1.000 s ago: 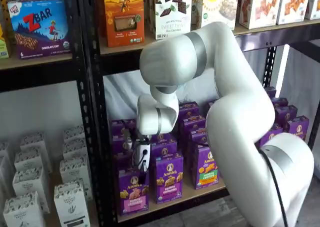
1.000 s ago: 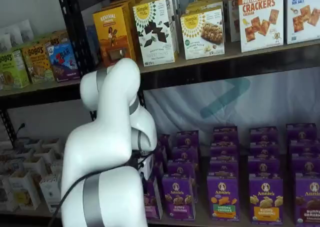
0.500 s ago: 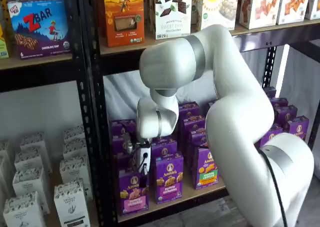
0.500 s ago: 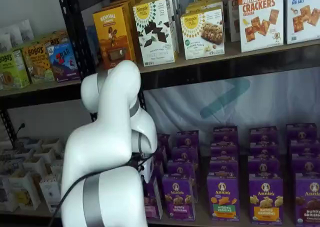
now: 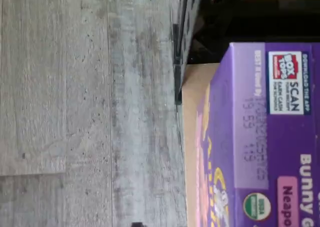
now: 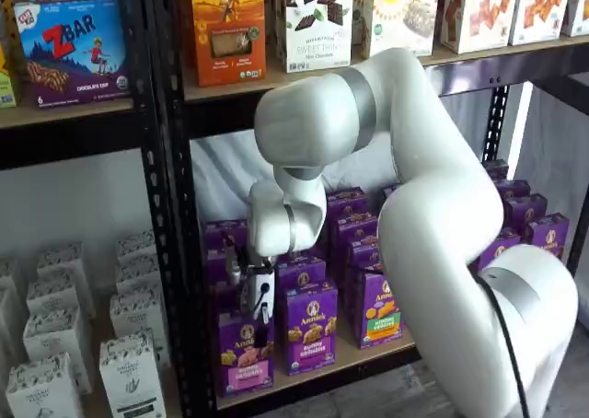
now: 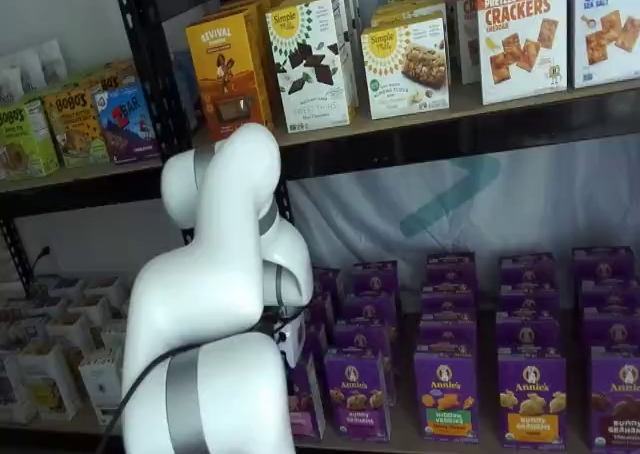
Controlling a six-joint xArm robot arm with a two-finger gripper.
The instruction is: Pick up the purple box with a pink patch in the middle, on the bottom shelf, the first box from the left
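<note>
the purple box (image 6: 245, 349) sits upright at the front left corner of the bottom shelf (image 6: 350, 355), right against the black rack post (image 6: 175, 280), pink band facing out. that spot explains the approach: with the post on one side and the next purple box (image 6: 311, 328) just beside it on the other, there's not much room to come in from the sides, so the arm (image 6: 414, 206) folds over and brings the hand (image 6: 259, 309) down from above onto the box's top.

in a shelf view the hand hangs just over the top edge of the box, maybe already touching it, hard to say. i only get a side-on look at the dark fingers (image 6: 262, 300), so i can't tell if they're spread or clamping yet, and nothing looks lifted. the box looks flat on the shelf board.

the wrist view backs this up: it looks straight down on the box top (image 5: 265, 132) with the date stamp and box tops label, the tan front edge of the shelf beside it, and the grey floor (image 5: 85, 107) beyond. so the hand is lined up near the box's front edge.

the other shelf view is no help, the arm covers the box there.

my guess is the grasp is just about to happen.
</note>
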